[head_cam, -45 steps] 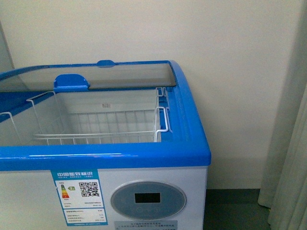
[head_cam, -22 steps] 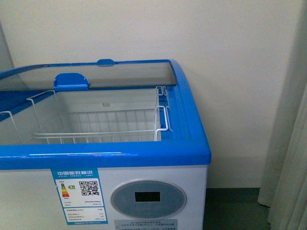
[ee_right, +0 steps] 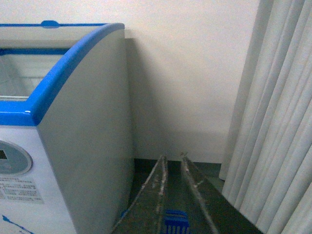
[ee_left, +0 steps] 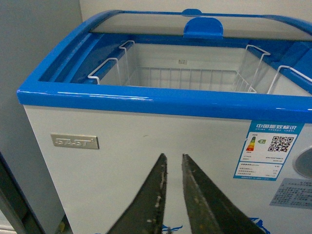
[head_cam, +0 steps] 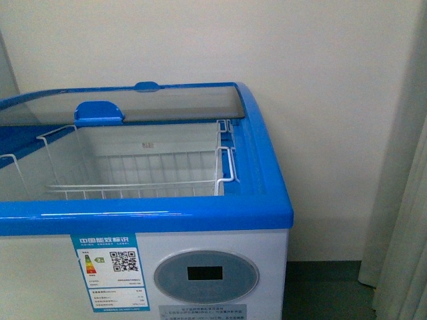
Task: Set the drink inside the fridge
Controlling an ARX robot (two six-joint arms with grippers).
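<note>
The fridge (head_cam: 200, 213) is a white chest with a thick blue rim, standing against a pale wall; its long axis runs from side to side across the front view, with its right end near a light curtain (head_cam: 407, 220). Its glass lid (head_cam: 133, 105) is slid to the back, with a blue handle (head_cam: 99, 112) on its front edge, so the front half of the top lies open. Inside hangs a white wire basket (head_cam: 133, 170), hooked over the rim at the right end. On the front face are an oval grey display panel (head_cam: 205, 277) and, just left of it, a blue energy label (head_cam: 110, 270) with a QR code. The drink shows in none of the views, so where it lies and which way it points cannot be told. The left gripper (ee_left: 174, 163) faces the fridge front below the rim, its two dark fingers (ee_left: 153, 195) close together with only a thin gap and nothing between them. The right gripper (ee_right: 173, 163) points at the floor beside the fridge's right end, its fingers likewise narrow; a small blue ribbed object (ee_right: 174, 222) sits low between them, though whether they grip it cannot be told.
</note>
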